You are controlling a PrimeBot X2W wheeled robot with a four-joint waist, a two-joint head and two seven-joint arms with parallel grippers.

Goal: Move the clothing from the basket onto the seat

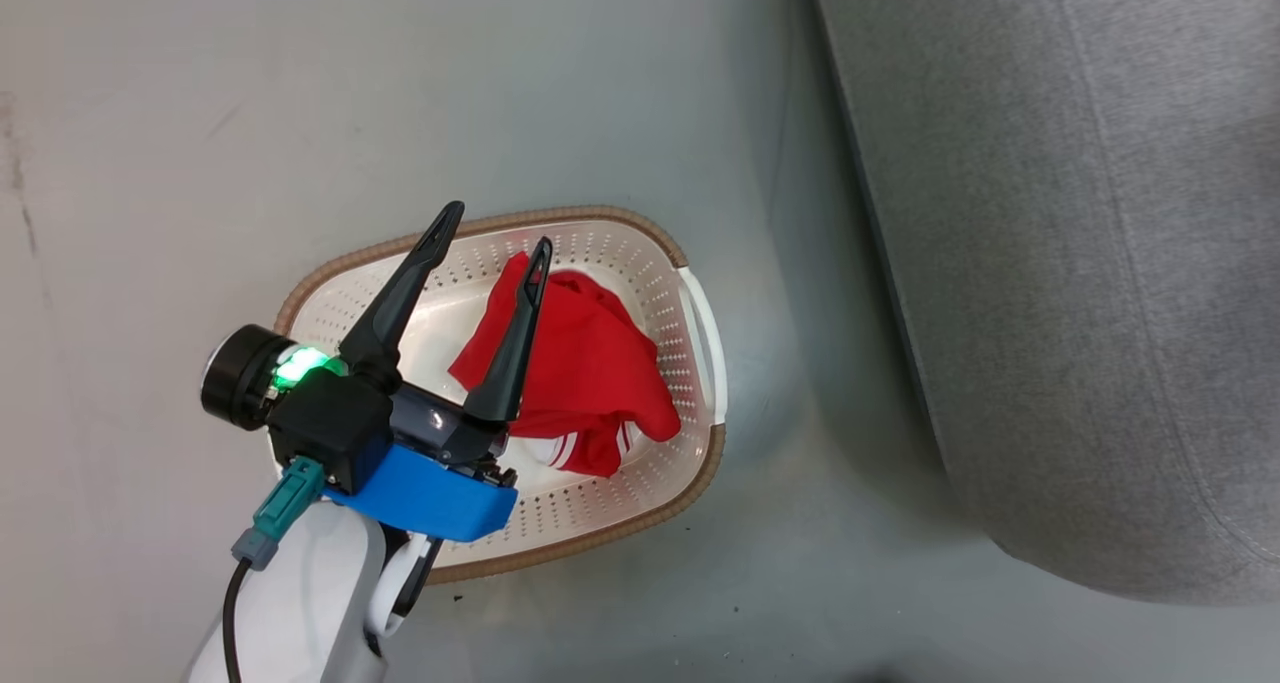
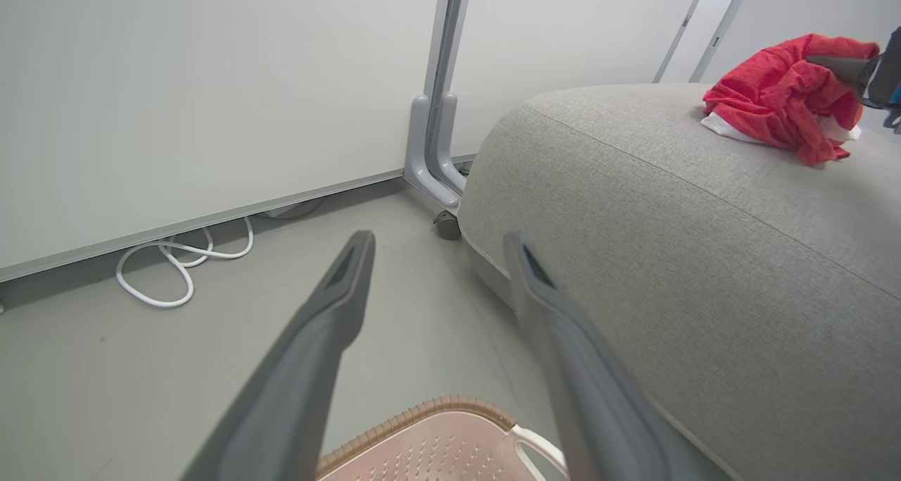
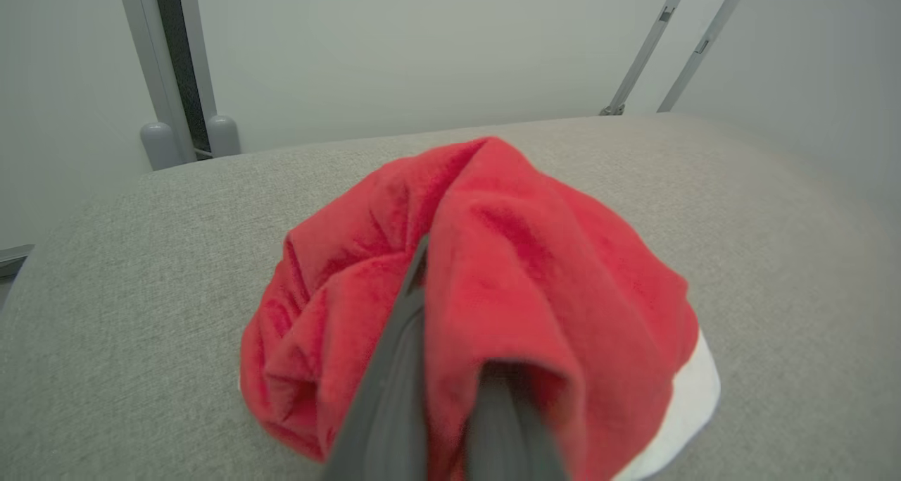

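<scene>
One red piece of clothing (image 1: 590, 363) with white striped trim lies crumpled in the cream basket (image 1: 600, 213) on the floor. My left gripper (image 1: 499, 226) hovers over the basket's left half, open, nothing between its fingers; the left wrist view has it (image 2: 438, 245) pointing past the basket rim (image 2: 422, 407) toward the floor. A second red garment (image 3: 528, 255) rests bunched on the grey seat (image 3: 141, 312). My right gripper (image 3: 443, 368) is shut on its folds, one finger buried in the fabric. That garment (image 2: 774, 94) and the right gripper (image 2: 848, 69) also appear at the seat's far end.
The seat (image 1: 1080, 263) stands just right of the basket, across a strip of grey floor. A partition post on a caster (image 2: 433, 157) stands by the seat's corner. A white cable (image 2: 176, 277) loops along the wall base.
</scene>
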